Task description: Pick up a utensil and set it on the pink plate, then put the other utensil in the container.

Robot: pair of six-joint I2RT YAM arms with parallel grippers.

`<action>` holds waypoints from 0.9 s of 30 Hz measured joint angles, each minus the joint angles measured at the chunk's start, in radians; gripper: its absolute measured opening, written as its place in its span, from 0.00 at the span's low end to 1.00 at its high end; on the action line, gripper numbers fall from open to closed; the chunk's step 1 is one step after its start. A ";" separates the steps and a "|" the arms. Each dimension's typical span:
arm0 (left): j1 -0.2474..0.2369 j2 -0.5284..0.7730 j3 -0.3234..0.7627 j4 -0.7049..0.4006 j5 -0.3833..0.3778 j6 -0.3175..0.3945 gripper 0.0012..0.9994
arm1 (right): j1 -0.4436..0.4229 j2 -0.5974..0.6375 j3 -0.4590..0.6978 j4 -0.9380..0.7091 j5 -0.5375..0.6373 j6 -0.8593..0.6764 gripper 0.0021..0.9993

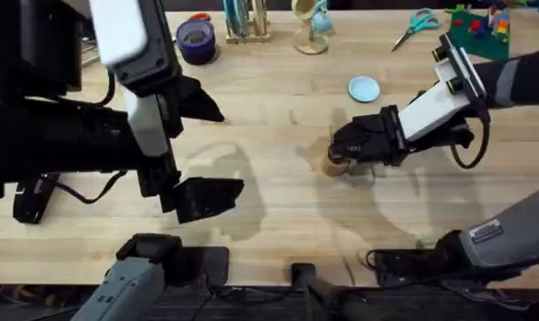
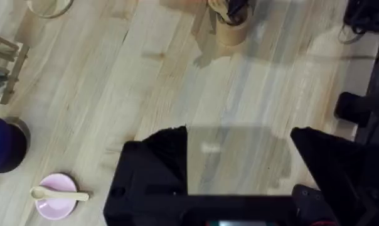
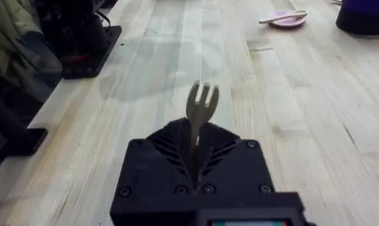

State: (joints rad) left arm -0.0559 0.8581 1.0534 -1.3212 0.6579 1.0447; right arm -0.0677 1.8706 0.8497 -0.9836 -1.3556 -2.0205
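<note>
Wooden fork (image 3: 202, 100) clamped, open tabletop (image 3: 302, 125) around

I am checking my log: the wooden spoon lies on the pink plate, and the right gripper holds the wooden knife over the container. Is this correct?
Not quite: the right gripper holds a wooden fork, its prongs clear in the right wrist view. The spoon does lie on the pink plate.

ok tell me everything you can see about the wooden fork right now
The wooden fork is small, pale and looks like light wood, with short prongs at the tip of a thin handle. In the right wrist view it stands prongs-out, its handle clamped between the black fingers of the right hand. The overhead view shows that hand at the tan wooden cup; whether the fork touches the cup cannot be told.
</note>
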 joint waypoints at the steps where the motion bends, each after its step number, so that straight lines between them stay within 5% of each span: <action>1: 0.000 0.000 0.000 0.000 0.000 0.000 0.99 | 0.000 0.000 0.000 0.000 -0.002 0.000 0.05; 13: 0.000 0.000 0.000 0.001 0.000 0.000 0.99 | 0.000 0.000 0.000 -0.004 -0.007 0.000 0.31; 14: 0.000 0.000 0.000 0.001 0.000 0.000 0.99 | 0.000 0.000 0.000 -0.015 -0.023 0.000 0.46; 19: 0.000 0.000 0.000 0.001 0.000 0.000 0.99 | 0.000 0.000 0.000 -0.043 -0.057 -0.001 0.75; 27: 0.000 0.000 0.000 0.001 0.000 0.000 0.99 | -0.002 0.000 0.123 -0.364 -0.049 -0.007 0.99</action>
State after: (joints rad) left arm -0.0559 0.8581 1.0534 -1.3205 0.6579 1.0451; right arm -0.0696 1.8706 0.9724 -1.3478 -1.4049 -2.0274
